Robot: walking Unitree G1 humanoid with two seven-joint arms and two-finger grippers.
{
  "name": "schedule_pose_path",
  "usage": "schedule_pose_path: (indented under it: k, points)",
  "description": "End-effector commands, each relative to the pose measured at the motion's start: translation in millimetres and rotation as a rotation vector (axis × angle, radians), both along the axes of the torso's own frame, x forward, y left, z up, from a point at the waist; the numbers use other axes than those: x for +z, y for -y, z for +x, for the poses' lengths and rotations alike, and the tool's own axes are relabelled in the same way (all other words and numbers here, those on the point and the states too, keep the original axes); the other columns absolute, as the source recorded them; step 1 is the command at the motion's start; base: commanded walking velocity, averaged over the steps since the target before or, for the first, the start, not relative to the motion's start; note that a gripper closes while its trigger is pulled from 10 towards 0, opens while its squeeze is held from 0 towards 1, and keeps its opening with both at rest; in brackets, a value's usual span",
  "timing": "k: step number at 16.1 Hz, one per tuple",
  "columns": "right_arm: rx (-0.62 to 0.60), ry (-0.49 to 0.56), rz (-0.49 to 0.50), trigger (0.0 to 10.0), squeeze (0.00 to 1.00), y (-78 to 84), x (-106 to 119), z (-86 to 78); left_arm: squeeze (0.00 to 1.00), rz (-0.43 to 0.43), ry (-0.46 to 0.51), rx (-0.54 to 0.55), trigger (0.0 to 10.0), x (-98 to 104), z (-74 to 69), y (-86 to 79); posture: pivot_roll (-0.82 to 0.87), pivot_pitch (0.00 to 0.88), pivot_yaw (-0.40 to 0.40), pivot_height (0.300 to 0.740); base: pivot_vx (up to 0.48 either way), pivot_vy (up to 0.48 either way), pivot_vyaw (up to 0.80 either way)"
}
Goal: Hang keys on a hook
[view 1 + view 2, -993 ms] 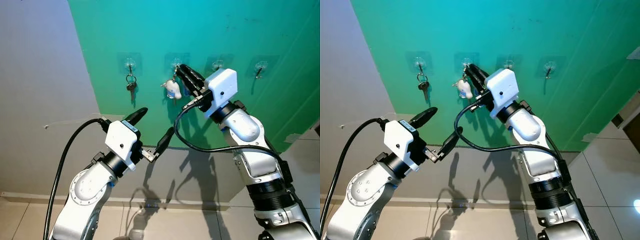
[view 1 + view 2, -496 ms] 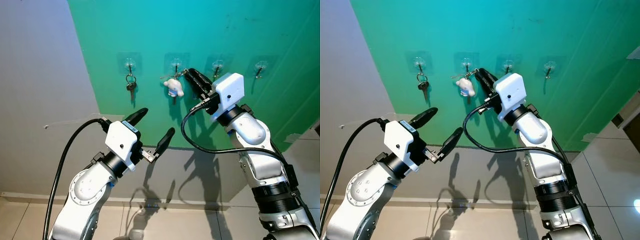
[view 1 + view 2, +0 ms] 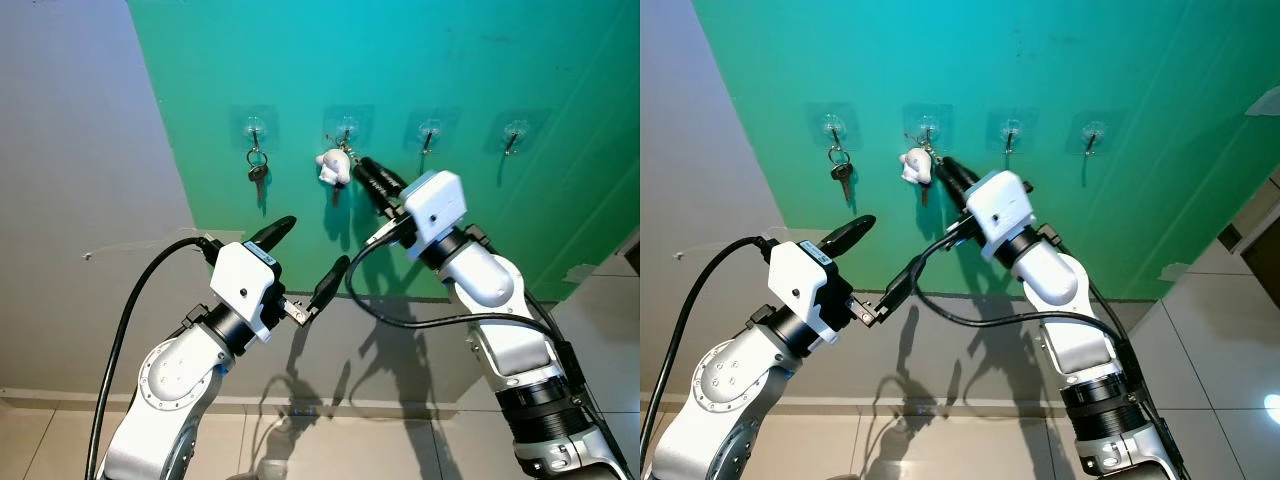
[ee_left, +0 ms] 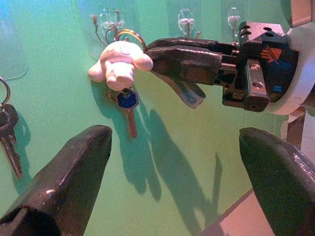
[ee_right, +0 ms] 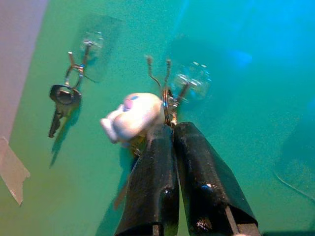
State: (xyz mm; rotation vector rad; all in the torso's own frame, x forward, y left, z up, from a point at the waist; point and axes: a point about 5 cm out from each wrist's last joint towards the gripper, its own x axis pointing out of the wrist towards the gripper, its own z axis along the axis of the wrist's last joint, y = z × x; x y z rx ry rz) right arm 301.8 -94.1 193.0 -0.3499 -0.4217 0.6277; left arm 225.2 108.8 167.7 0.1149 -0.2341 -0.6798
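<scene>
A green wall (image 3: pixel 500 60) is seen; the charm (image 4: pixel 119 63) is white, its key (image 4: pixel 128 101) seemingly blue-headed.

Head stereo faces green wall (image 3: pixel 480 80); both wrist views close on hook (image 5: pixel 189 81).

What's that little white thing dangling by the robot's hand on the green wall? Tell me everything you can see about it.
It is a keychain: a small white plush-looking figure with floppy ears on a metal ring, with a blue-headed key hanging below. It sits at the second clear hook from the left. The right gripper has its black fingers pinched shut on the ring, right at the hook. Whether the ring is already over the hook cannot be told.
</scene>
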Motion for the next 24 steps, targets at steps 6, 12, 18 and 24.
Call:
schedule_pose_path:
  k: [6,12,18,24]
  points:
    - [-0.068,0.183,-0.035,10.0,0.0,-1.1,22,-0.2,0.0,0.009,0.01,-0.008,10.0,3,0.2,2.1,0.06,0.0,-0.013,0.74,0.0,0.0,0.0]
    - [-0.121,0.245,-0.233,10.0,0.0,5.8,16,6.4,0.0,0.008,0.009,-0.01,10.0,2,0.6,2.9,0.05,0.0,-0.013,0.74,0.0,0.0,0.0]
    - [-0.129,0.165,-0.317,10.0,0.0,7.9,-12,5.8,0.0,0.009,0.01,-0.012,10.0,2,0.4,2.6,0.05,0.0,-0.013,0.74,0.0,0.0,0.0]
    - [-0.12,0.206,-0.332,10.0,0.0,6.4,-9,4.5,0.0,0.012,0.016,-0.012,10.0,3,1.4,2.7,0.05,0.0,-0.01,0.74,0.0,0.0,0.0]
